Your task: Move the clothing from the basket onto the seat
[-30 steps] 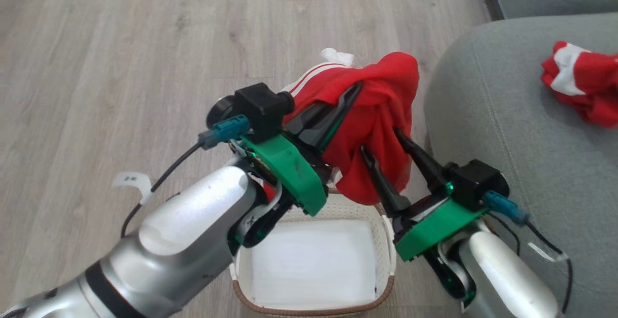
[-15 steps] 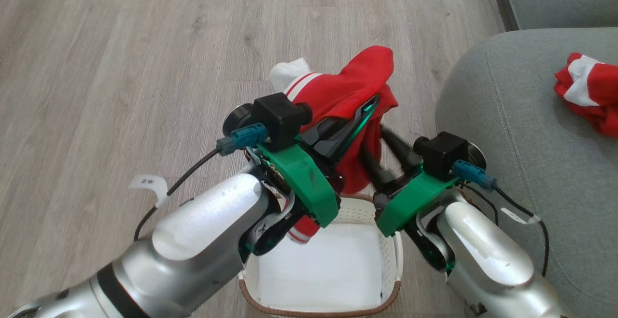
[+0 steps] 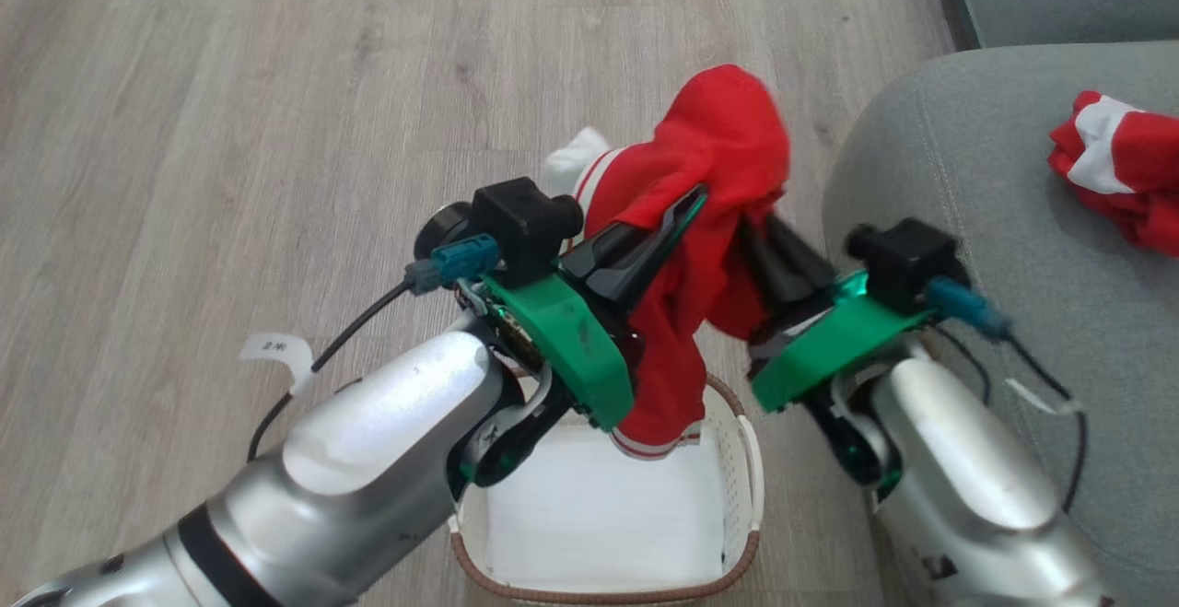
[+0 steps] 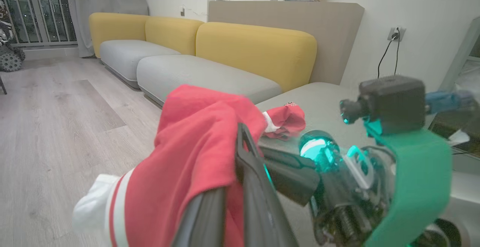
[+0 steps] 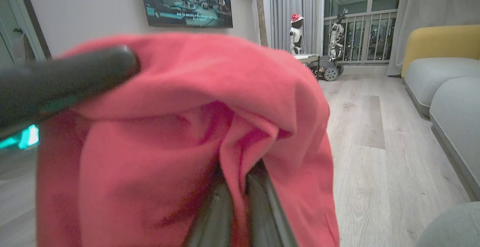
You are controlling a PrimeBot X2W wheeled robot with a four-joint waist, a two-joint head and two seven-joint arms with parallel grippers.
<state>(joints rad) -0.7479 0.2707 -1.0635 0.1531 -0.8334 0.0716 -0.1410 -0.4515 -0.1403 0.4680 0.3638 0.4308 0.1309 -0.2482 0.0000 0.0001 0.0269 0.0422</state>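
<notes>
A red garment (image 3: 709, 220) with white stripes hangs in the air above the basket (image 3: 748, 460), its striped hem dangling just over the white base. My left gripper (image 3: 693, 206) is shut on its upper fold, seen from the left wrist as red cloth (image 4: 187, 157) draped over the dark fingers (image 4: 247, 187). My right gripper (image 3: 753, 231) is shut on the same cloth from the right; a red fold (image 5: 187, 127) sits pinched between its fingers (image 5: 258, 202). A second red and white garment (image 3: 1119, 169) lies on the grey-green seat (image 3: 930, 183).
Pale wood floor (image 3: 230, 128) lies to the left of and beyond the basket. The seat's rounded corner is close to my right forearm (image 3: 967, 469). A yellow-backed sofa (image 4: 210, 48) stands along the far wall.
My right gripper, open around the hanging cloth a second ago, has shut on it. The right gripper has raised the garment on its side and the top now stands higher.
</notes>
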